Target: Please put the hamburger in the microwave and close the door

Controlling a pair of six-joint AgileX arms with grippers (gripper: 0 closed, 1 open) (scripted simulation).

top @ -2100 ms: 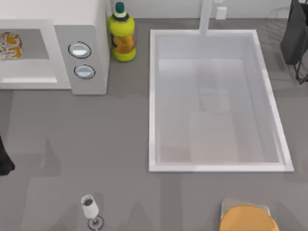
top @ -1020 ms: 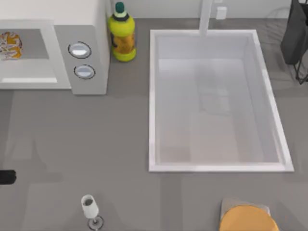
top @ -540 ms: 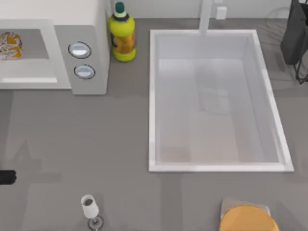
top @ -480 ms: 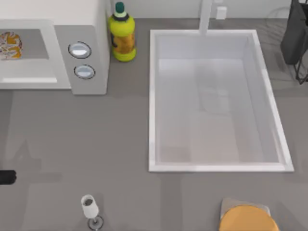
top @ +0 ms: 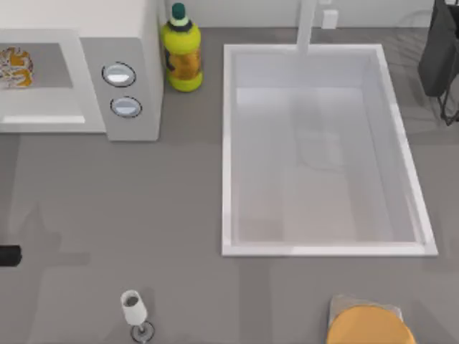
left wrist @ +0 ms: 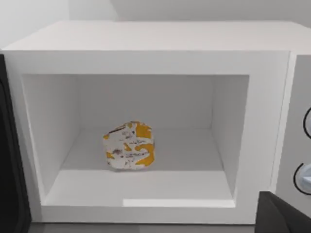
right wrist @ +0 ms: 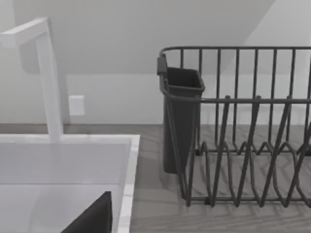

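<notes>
Hamburger (left wrist: pixel 129 152) sits inside microwave (left wrist: pixel 146 48) cavity, straight ahead of our left tool (top: pixel 8 255); can't tell its grip state. Placing done; next we swing the door (left wrist: pixel 9 160) shut.

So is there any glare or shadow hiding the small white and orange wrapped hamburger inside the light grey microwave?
Left wrist view: the hamburger sits evenly lit on the cavity floor of the microwave, with one pale bright patch near the front lip. Top view: hamburger cut by the left edge; faint arm shadows on the grey table.
</notes>
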